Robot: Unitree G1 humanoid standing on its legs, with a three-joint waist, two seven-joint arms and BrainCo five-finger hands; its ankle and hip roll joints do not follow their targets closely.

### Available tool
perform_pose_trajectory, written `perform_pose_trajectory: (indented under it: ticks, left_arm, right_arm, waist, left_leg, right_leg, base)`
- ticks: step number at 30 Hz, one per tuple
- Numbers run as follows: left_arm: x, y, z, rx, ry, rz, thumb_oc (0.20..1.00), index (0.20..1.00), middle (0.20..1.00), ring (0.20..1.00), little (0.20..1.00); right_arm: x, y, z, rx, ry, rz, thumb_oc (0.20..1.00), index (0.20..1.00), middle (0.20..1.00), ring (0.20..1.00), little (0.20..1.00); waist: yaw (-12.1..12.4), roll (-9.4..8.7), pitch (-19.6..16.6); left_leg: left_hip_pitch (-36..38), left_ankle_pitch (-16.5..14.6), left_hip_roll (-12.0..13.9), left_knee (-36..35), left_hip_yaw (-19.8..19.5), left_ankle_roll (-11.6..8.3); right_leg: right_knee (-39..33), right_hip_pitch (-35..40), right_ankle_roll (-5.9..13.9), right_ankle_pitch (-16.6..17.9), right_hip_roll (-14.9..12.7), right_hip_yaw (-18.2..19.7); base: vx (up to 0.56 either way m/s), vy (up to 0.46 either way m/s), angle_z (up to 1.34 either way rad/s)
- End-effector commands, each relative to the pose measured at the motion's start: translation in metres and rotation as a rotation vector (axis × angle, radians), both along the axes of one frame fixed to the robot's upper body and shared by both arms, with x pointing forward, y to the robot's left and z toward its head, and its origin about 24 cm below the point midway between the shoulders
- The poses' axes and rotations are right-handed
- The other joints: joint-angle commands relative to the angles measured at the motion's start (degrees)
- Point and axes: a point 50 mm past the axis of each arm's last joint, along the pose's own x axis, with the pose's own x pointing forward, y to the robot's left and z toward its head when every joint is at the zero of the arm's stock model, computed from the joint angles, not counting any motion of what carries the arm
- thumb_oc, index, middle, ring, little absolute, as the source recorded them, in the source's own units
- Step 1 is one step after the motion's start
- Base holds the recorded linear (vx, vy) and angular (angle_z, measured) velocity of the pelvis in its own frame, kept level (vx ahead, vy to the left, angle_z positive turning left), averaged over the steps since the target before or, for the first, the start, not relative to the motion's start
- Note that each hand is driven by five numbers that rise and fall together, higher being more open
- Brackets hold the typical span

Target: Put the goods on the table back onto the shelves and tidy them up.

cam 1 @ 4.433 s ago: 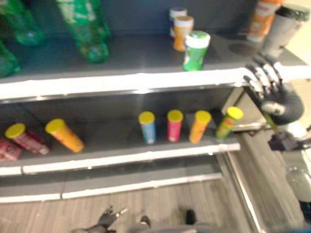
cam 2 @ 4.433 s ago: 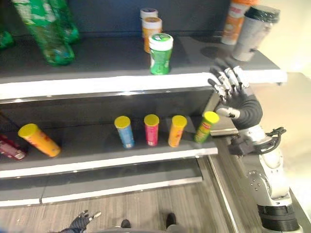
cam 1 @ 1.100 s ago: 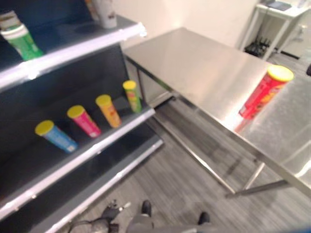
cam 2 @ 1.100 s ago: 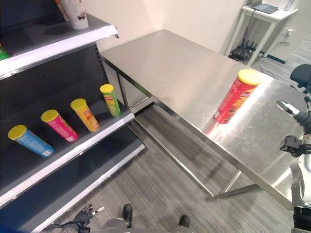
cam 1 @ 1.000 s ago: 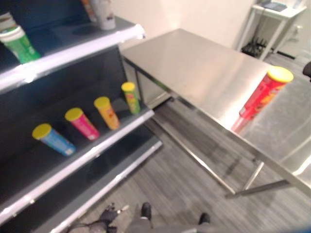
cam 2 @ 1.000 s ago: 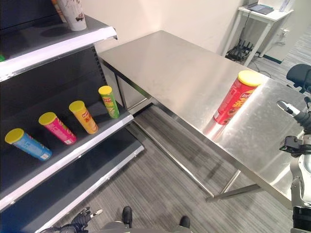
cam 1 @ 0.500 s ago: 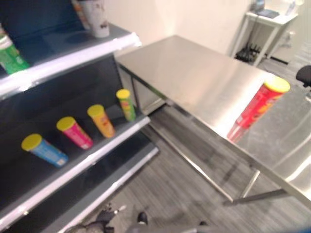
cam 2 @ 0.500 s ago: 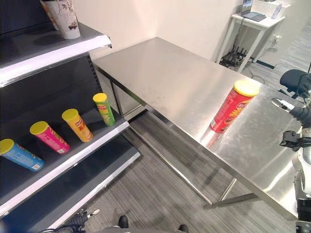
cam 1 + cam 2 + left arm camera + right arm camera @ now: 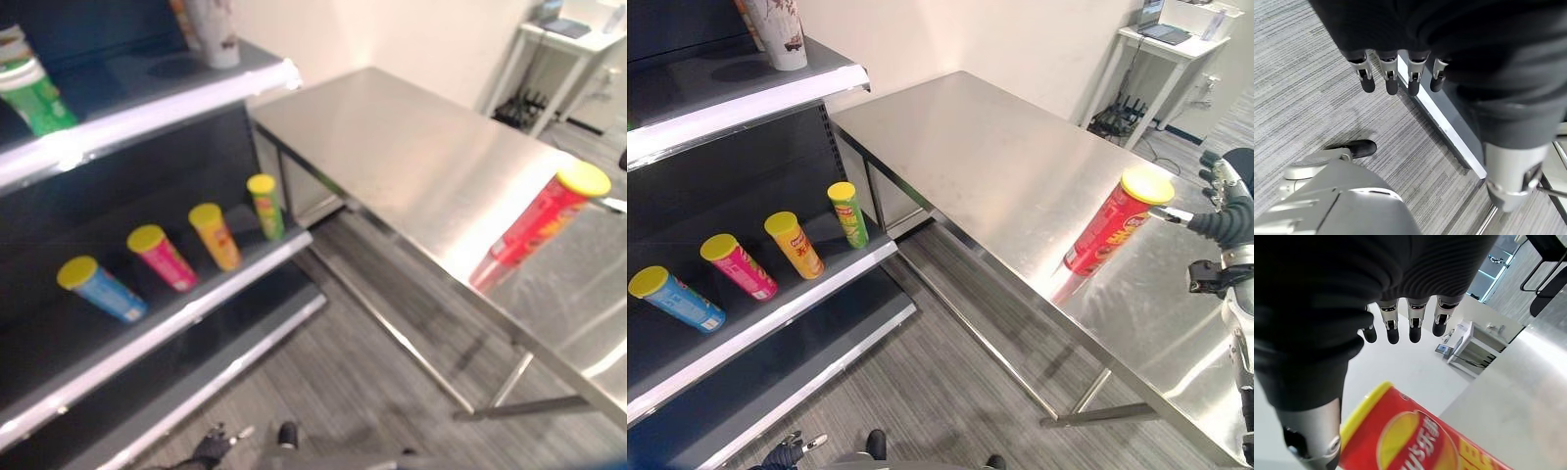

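A tall red chip can (image 9: 1114,227) with a yellow lid stands upright on the steel table (image 9: 999,157), near its right end. My right hand (image 9: 1232,217) hovers just right of the can's lid, open and apart from it. In the right wrist view its straight fingers (image 9: 1400,328) hang over the can (image 9: 1415,440). My left hand (image 9: 786,452) hangs low near the floor, and its relaxed fingers (image 9: 1396,78) hold nothing.
The dark shelf unit (image 9: 774,313) stands at the left. Its lower shelf holds blue (image 9: 676,299), pink (image 9: 738,265), orange (image 9: 795,244) and green (image 9: 848,214) cans. A white cup (image 9: 789,34) stands on the upper shelf. A white side table (image 9: 1176,39) is at the back right.
The camera has shifted a little. My right hand has moved in toward the red can's lid; the can and the shelf goods stay put.
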Motion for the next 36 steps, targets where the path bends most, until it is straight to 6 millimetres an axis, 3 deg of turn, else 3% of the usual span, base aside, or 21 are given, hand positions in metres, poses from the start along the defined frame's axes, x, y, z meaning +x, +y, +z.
perform_pose_trajectory:
  ticks: [1,21,22,23,24,36]
  left_arm:
    - [0.028,0.004,0.007,0.044,-0.067,-0.071,1.000,1.000,1.000,1.000,1.000]
    - [0.027,0.004,0.007,0.037,-0.068,-0.077,1.000,1.000,1.000,1.000,1.000]
    - [0.028,0.004,0.008,0.038,-0.072,-0.076,1.000,1.000,1.000,1.000,1.000]
    - [0.028,0.004,0.008,0.039,-0.071,-0.077,1.000,1.000,1.000,1.000,1.000]
    - [0.028,0.004,0.008,0.040,-0.069,-0.078,1.000,1.000,1.000,1.000,1.000]
    - [0.029,0.006,0.009,0.035,-0.080,-0.054,1.000,1.000,1.000,1.000,1.000]
  right_arm:
    - [0.011,0.009,0.043,-0.115,-0.102,0.031,1.000,1.000,1.000,1.000,1.000]
    - [0.022,0.019,0.042,-0.126,-0.048,0.097,1.000,1.000,1.000,1.000,1.000]
    - [0.024,0.020,0.043,-0.120,-0.047,0.102,0.875,0.875,0.875,0.875,0.875]
    - [0.024,0.021,0.042,-0.115,-0.045,0.110,0.304,0.304,0.304,0.304,0.304]
    - [0.024,0.021,0.042,-0.106,-0.041,0.121,0.200,0.200,0.200,0.200,0.200]
    - [0.021,0.032,0.045,-0.049,-0.092,0.194,0.200,0.200,0.200,0.200,0.200]
  waist:
    - [2.7,-0.44,0.7]
    - [3.5,-0.69,0.8]
    - [3.6,-0.72,0.9]
    - [3.6,-0.75,0.9]
    - [3.6,-0.81,0.8]
    - [3.7,-0.72,0.8]
  left_leg:
    - [2.7,-6.5,2.6,0.1,-0.8,-2.42]
    - [2.8,-6.6,2.4,0.1,-1.8,-2.67]
    - [2.9,-6.6,2.5,0.1,-1.8,-2.72]
    - [3.0,-6.6,2.5,0.1,-1.8,-2.74]
    - [3.0,-6.6,2.6,0.1,-1.9,-2.77]
    - [3.7,-6.7,3.2,0.1,-1.8,-3.23]
  right_leg:
    - [0.6,1.1,-0.26,-1.7,0.8,-2.5]
    - [0.7,2.3,-0.27,-2.0,0.7,-4.0]
    - [0.7,2.4,-0.32,-2.0,0.8,-4.1]
    - [0.7,2.5,-0.34,-2.0,0.8,-4.0]
    - [0.7,2.5,-0.38,-2.1,0.9,-4.1]
    - [0.7,3.3,-0.63,-2.7,1.4,-4.6]
  base:
    - [0.01,-0.005,0.03]
    - [0.00,-0.001,0.02]
    - [0.00,0.000,0.00]
    - [0.00,0.000,0.00]
    - [0.00,0.000,0.00]
    - [0.00,-0.005,0.00]
